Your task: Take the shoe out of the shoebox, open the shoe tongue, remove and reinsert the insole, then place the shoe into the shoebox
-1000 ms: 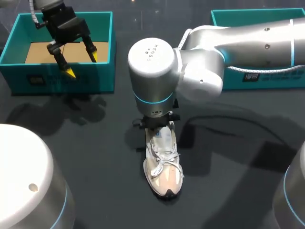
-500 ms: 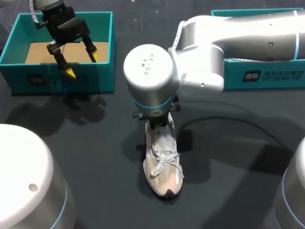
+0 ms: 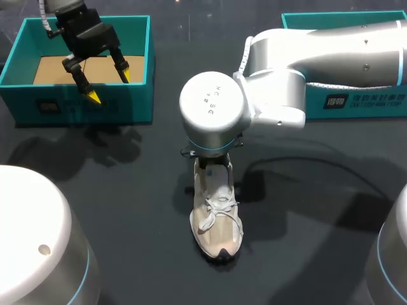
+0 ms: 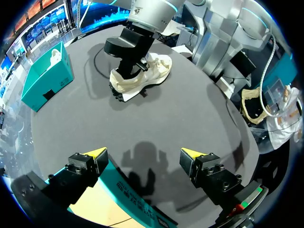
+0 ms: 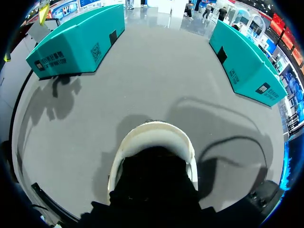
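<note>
**While the shoe (image 3: 216, 225) sits out on the surface (image 3: 127, 190), we're on the tongue/insole step**

Right jaws are buried in its collar, so we cannot tell their state. Left jaws are wide open and empty over the shoebox (image 3: 137, 101). Next, we judge: pinch the tongue or insole cleanly — shoe may lift.

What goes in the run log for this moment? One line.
shoe: on table, outside shoebox | left gripper: open, above shoebox | right gripper: at shoe's heel opening

Teal shoebox (image 3: 82, 108) with tan cardboard floor. Cream-white shoe (image 3: 216, 221), white laces, black toe. Dark grey tabletop (image 3: 127, 210); yellow-tipped black left gripper (image 3: 109, 86).
</note>
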Motion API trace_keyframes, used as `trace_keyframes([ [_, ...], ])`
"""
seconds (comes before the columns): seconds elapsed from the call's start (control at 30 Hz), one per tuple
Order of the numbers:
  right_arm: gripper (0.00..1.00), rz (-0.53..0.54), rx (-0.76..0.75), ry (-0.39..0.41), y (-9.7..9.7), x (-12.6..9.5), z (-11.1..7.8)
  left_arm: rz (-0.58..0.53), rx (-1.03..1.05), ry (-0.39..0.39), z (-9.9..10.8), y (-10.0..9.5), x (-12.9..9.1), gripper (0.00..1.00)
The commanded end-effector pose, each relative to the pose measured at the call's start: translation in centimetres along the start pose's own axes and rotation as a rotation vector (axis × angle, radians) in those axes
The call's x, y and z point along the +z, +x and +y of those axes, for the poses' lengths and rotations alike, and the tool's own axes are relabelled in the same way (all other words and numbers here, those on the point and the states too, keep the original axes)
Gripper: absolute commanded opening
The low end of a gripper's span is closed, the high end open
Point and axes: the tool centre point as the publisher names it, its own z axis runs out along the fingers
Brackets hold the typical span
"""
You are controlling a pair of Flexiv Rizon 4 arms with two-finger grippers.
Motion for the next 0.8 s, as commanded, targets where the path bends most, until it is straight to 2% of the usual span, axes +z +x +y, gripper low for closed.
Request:
trace_keyframes([
  [0.03, 0.0, 0.058, -0.012, 0.098, 0.8, 4.0, 0.0, 0.001, 0.0, -0.002, 0.0, 0.0, 0.0, 1.0],
  [0.2, 0.0, 0.076, 0.007, 0.212, 1.6, 4.9, -3.4, 0.001, 0.0, -0.002, 0.0, 0.0, 0.0, 1.0],
  [0.33, 0.0, 0.049, 0.042, 0.268, 1.7, 3.9, -5.8, 0.001, 0.0, -0.002, 0.0, 0.0, 0.0, 1.0],
  [0.43, 0.0, 0.023, 0.06, 0.286, 1.4, 2.9, -7.0, 0.001, 0.0, -0.002, 0.0, 0.0, 0.0, 1.0],
  [0.53, 0.0, -0.009, 0.068, 0.284, 0.9, 1.7, -7.3, 0.001, 0.0, -0.002, 0.0, 0.0, 0.0, 1.0],
  [0.67, 0.0, -0.038, 0.06, 0.251, 0.3, 0.1, -6.6, 0.001, 0.0, -0.002, 0.0, 0.0, 0.0, 1.0],
  [0.8, 0.0, -0.052, 0.045, 0.167, -0.1, -1.6, -5.4, 0.001, 0.0, -0.002, 0.0, 0.0, 0.0, 1.0],
])
